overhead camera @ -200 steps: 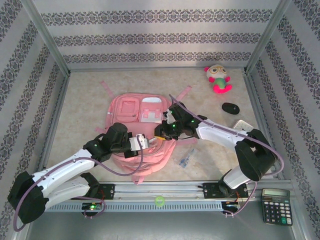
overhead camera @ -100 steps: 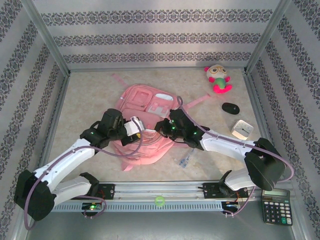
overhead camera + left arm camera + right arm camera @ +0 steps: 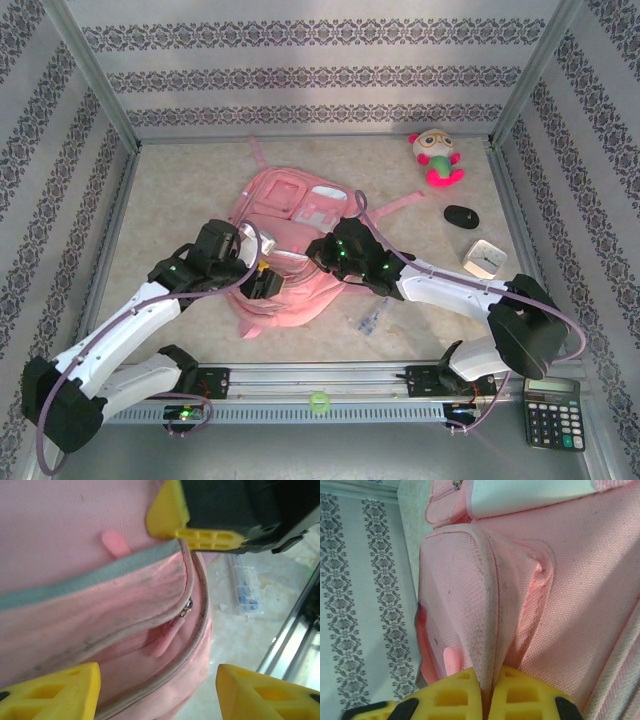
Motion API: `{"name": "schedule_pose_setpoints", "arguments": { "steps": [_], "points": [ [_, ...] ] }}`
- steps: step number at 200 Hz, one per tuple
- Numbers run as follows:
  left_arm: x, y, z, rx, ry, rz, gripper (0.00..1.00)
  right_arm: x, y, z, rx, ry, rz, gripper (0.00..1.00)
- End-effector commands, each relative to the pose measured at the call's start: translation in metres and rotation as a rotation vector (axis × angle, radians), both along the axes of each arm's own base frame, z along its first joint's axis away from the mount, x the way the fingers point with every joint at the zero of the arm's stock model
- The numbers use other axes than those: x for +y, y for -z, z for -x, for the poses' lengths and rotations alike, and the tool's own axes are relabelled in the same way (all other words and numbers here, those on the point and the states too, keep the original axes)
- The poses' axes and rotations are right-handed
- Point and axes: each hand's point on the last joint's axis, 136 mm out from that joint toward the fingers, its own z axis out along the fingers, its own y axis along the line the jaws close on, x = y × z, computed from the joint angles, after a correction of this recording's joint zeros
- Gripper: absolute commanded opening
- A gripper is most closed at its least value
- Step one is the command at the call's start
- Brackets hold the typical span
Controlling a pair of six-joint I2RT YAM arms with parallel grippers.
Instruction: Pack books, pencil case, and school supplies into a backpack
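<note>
The clear supplies packet [image 3: 370,320] is seen on the counter [image 3: 180,190] just right of the pink backpack [image 3: 285,195], closer to the right arm [image 3: 450,290]. The left gripper [image 3: 157,685] is held with jaws spread above the zip pull [image 3: 164,639], which lies between them. Beyond, a backpack fold is clenched by the right gripper [image 3: 489,685].

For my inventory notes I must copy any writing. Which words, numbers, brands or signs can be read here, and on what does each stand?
No text can be read.
calculator: keys and display too small to read.
small white box: dark mark on its face, blurred.
backpack, whitish patch: no print visible.
clear packet: no legible print.
</note>
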Motion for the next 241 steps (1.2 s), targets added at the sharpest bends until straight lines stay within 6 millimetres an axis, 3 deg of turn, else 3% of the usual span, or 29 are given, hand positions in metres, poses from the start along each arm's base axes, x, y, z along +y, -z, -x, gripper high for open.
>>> {"name": "schedule_pose_setpoints", "arguments": {
  "steps": [1, 62, 83, 104, 123, 170, 196, 241],
  "points": [
    [-0.017, 0.0, 0.003, 0.089, -0.038, 0.081, 0.63, 0.017, -0.061, -0.018, -0.089, 0.057, -0.166, 0.0],
    [-0.036, 0.009, -0.014, 0.05, -0.034, 0.087, 0.63, 0.026, -0.067, -0.017, -0.054, 0.046, -0.198, 0.0],
    [-0.045, 0.009, -0.016, 0.034, -0.015, 0.088, 0.5, 0.025, -0.067, -0.017, -0.049, 0.049, -0.2, 0.0],
    [-0.044, 0.012, -0.017, 0.018, -0.019, 0.056, 0.19, 0.022, -0.067, -0.019, -0.049, 0.042, -0.191, 0.0],
    [-0.023, 0.02, -0.025, -0.013, -0.103, -0.049, 0.0, 0.014, -0.062, -0.019, -0.043, 0.009, -0.167, 0.0],
    [0.041, 0.03, -0.033, -0.054, -0.287, -0.286, 0.0, -0.003, -0.052, -0.011, -0.023, -0.164, -0.123, 0.0],
    [0.064, 0.029, -0.039, -0.061, -0.357, -0.326, 0.0, -0.01, -0.051, -0.008, -0.028, -0.231, -0.126, 0.0],
    [0.115, 0.026, -0.078, -0.075, -0.546, -0.377, 0.0, -0.01, -0.07, 0.005, -0.063, -0.439, -0.194, 0.0]
  ]
}}
